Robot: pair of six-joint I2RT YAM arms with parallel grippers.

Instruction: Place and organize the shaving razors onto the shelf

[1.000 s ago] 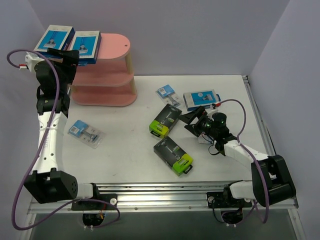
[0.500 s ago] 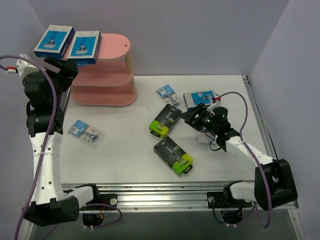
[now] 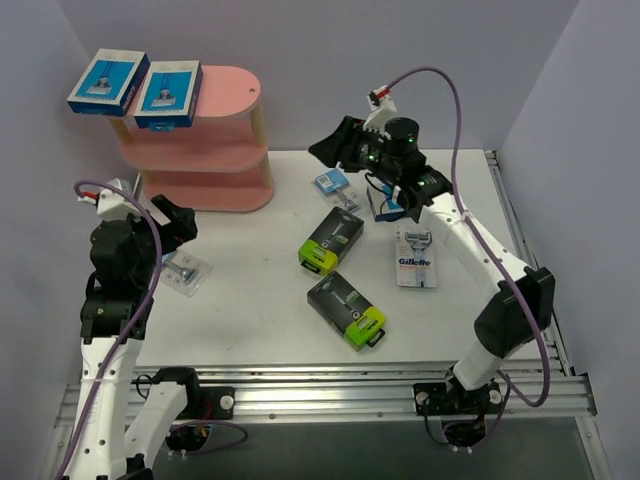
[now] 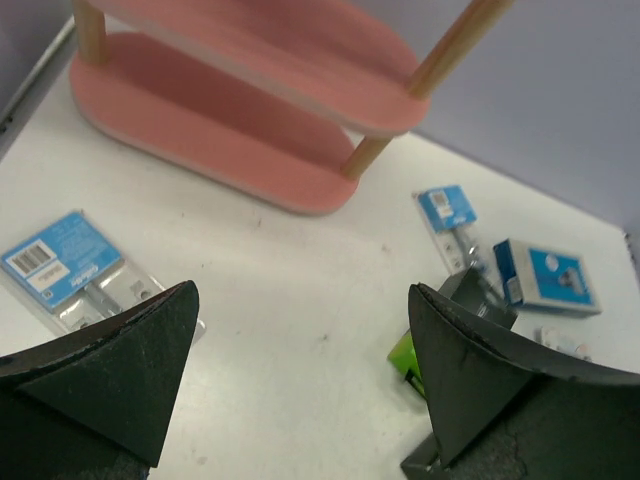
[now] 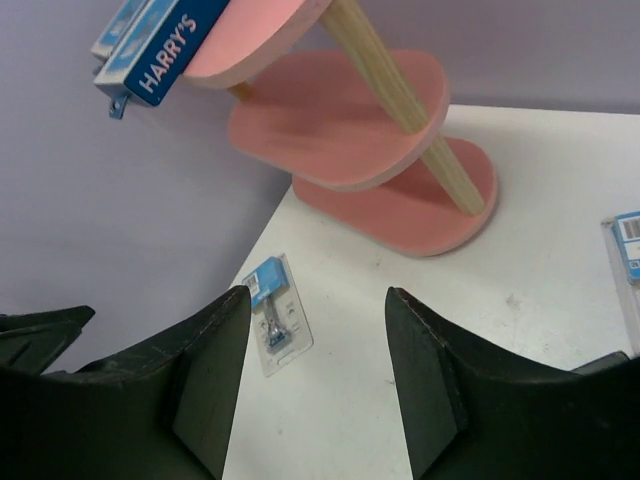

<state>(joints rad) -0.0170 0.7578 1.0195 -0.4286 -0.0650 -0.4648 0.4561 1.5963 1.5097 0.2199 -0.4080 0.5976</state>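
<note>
Okay so two blue boxes [image 3: 108, 82] sit on the pink shelf [image 3: 235, 90] at 10 o'clock, a third blue box [image 4: 548, 278] is half hidden under the right arm, and two black-lime boxes [image 3: 330, 242] and three blister packs [image 3: 180, 268] lie on the table [image 3: 250, 300] — left gripper [image 4: 300, 300] gapes wide, right gripper [image 5: 317, 295] roughly halfway, both empty.

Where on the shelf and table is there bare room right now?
Shelf: top tier is bare right of the two blue boxes; the middle and bottom tiers show nothing on them. Table: open stretch between the left blister pack and the black boxes. Crowded from those boxes rightward to the Gillette pack.
</note>
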